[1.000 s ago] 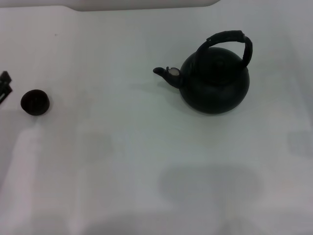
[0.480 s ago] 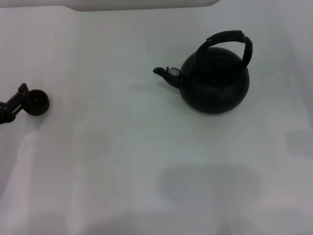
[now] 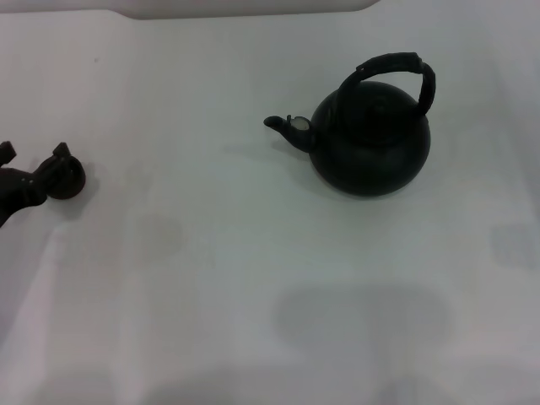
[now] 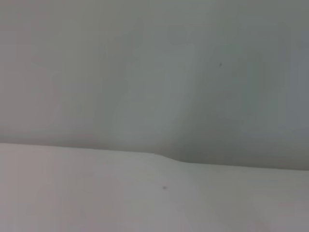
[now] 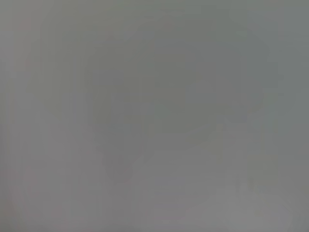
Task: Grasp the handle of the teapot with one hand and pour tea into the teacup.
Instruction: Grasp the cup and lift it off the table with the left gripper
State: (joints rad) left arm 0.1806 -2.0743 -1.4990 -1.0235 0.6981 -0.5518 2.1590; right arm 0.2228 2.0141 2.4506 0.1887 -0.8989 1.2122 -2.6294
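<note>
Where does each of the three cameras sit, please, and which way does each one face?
Head view: on the head, looking down at the table, teapot and teacup; left gripper at the cup.
Left wrist view: on the left wrist, facing bare white surface; no fingers show.
Right wrist view: on the right wrist, facing featureless grey.
Shared: the table's far edge, in the head and left wrist views.

No text, label, brand, number or sign is showing legibly anywhere in these views. The teapot [image 3: 371, 139], standing toward the worktop's [image 3: 253, 278] far right corner, is bearing only a pale round spot on its spout, with no lettering that can be made out. The teacup [image 3: 67, 177] near the left edge is carrying no marking either. Both wrist views are showing only plain, unmarked surface.
</note>
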